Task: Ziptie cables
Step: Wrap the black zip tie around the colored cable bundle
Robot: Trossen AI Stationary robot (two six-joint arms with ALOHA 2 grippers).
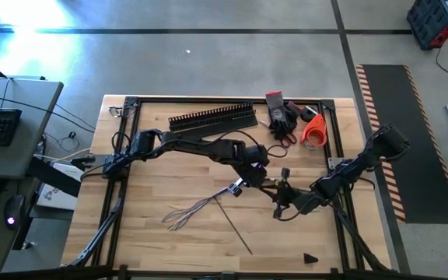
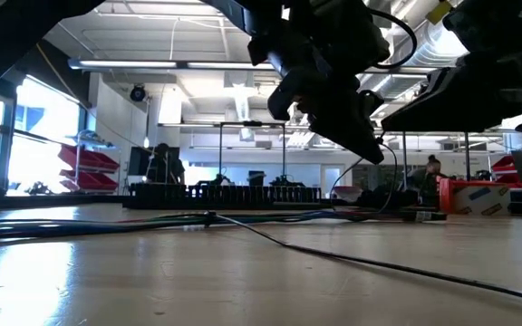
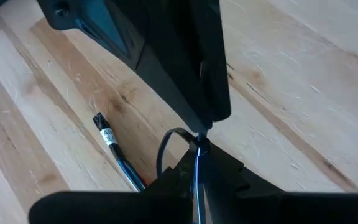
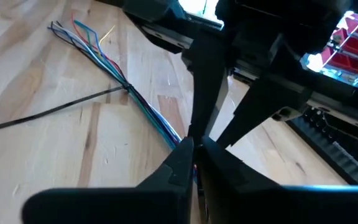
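My right gripper [image 4: 191, 148] is closing on a black ziptie above one end of the cables [image 4: 114, 68], which trail away from it flat across the wooden table [image 1: 169, 249]. My left gripper [image 1: 243, 180], fingers together, pinches the same ziptie just beside it. Another black ziptie [image 4: 39, 112] crosses the cables farther out.

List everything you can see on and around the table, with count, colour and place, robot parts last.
cables: one loose bundle, mixed colours, table centre-left, one end at the pincers
zip ties: two, black, one lying across the bundle, one looped at the pincers
slotted duct: one, black, far side of table
tape roll: one, orange, far right corner
gloves: black heap beside the tape roll
table: one, light wood
left pincer: shut on a zip tie, table centre
right pincer: closing on the same zip tie, facing the left pincer
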